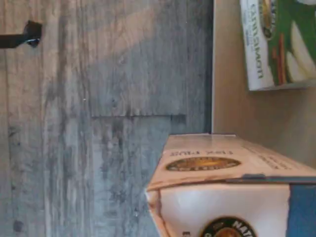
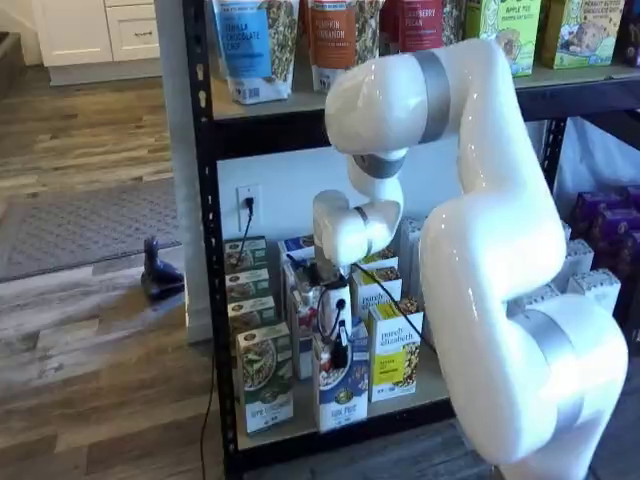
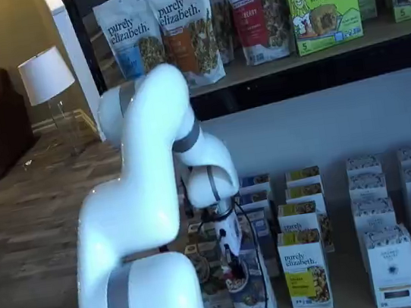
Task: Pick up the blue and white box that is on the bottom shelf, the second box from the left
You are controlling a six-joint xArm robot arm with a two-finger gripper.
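Note:
The blue and white box (image 2: 345, 395) is held in my gripper, jutting out past the front edge of the bottom shelf (image 2: 303, 422), between a green-and-white carton and a yellow one. In both shelf views my gripper (image 2: 340, 350) reaches down onto the top of this box, black fingers closed on its upper edge. The other shelf view shows the gripper (image 3: 233, 261) over the same box (image 3: 255, 300), partly behind the white arm. In the wrist view the box (image 1: 217, 160) fills the near corner, its cream top flap and white-and-blue face showing, and no fingers are visible.
Green-and-white cartons (image 2: 265, 385) (image 1: 279, 44) stand in a row to the left, yellow cartons (image 2: 395, 360) to the right. White boxes (image 3: 393, 265) fill the shelf further right. Pouches (image 3: 187, 26) line the higher board. A black rack post (image 2: 205, 250) bounds the left side.

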